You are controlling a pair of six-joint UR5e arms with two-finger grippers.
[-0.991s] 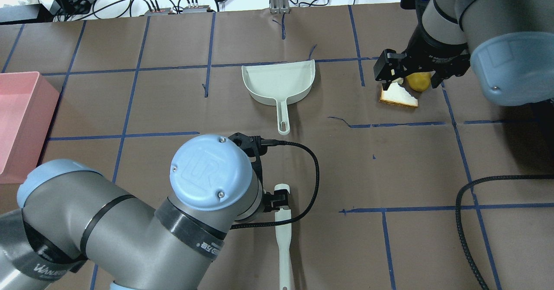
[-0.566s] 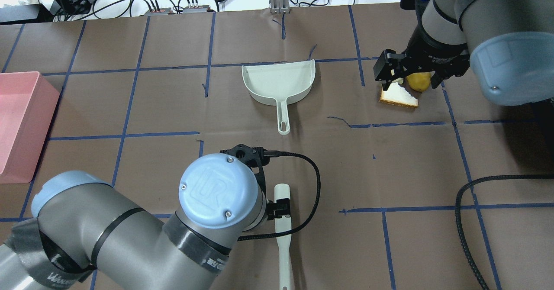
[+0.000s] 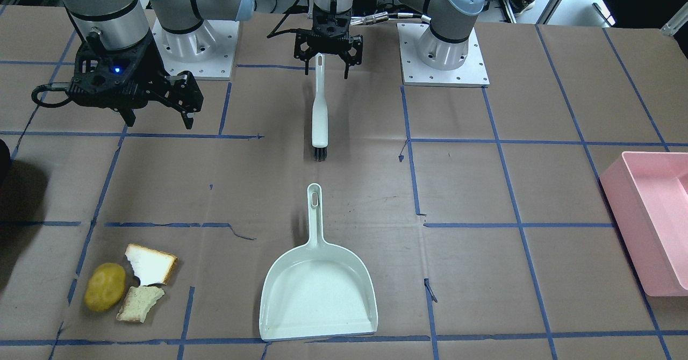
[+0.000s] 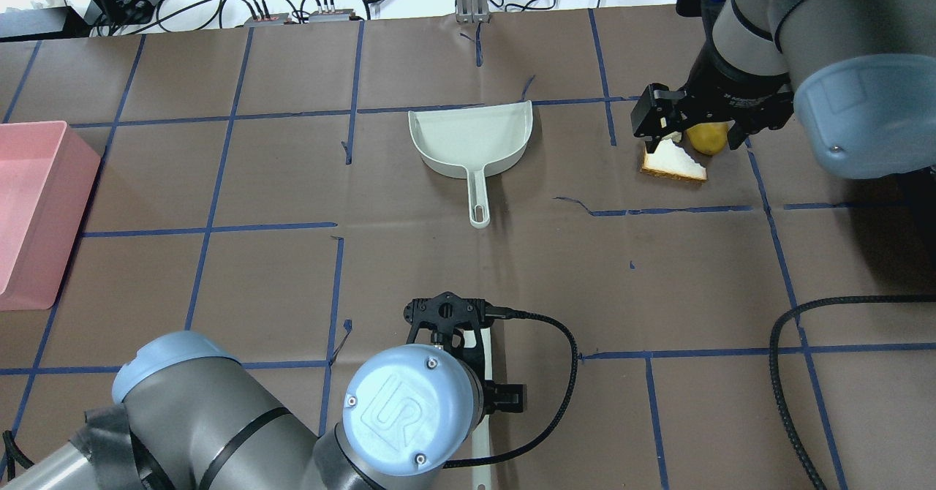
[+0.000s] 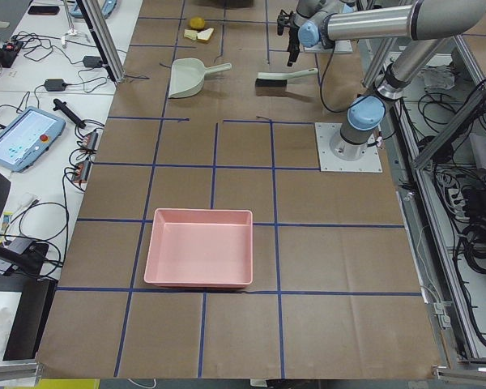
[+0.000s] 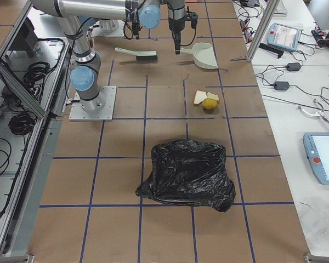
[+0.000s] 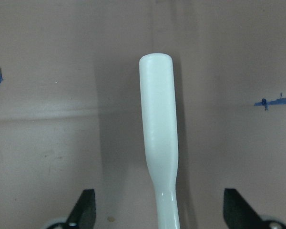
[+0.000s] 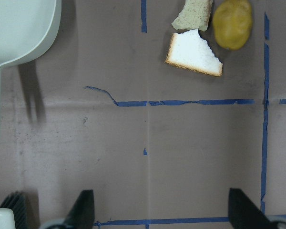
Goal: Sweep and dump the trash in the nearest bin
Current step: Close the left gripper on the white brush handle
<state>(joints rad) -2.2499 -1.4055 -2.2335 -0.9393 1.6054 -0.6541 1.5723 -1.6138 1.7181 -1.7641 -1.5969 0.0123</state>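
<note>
The trash lies together at the table's far right: a yellow-brown potato-like lump point(image 3: 105, 287), a white bread piece point(image 3: 151, 264) and a second, browner bread piece point(image 3: 138, 303). My right gripper point(image 3: 159, 118) is open and empty, high above the table; its wrist view shows the lump point(image 8: 232, 24) and the white bread piece point(image 8: 193, 53) ahead. A pale green dustpan point(image 3: 317, 290) lies mid-table. My left gripper point(image 3: 326, 67) is open, its fingers point(image 7: 83, 212) on either side of the pale brush point(image 7: 158, 138) handle without touching it.
A pink bin point(image 4: 33, 212) stands at the table's left edge. A black trash bag point(image 6: 186, 175) lies on the table's right end. A black cable point(image 4: 786, 373) loops over the right front of the table. Blue tape lines grid the brown cover.
My left arm has drawn back toward the robot's base along the brush and turned its wrist. The brush, the dustpan, the trash and the right arm have not moved.
</note>
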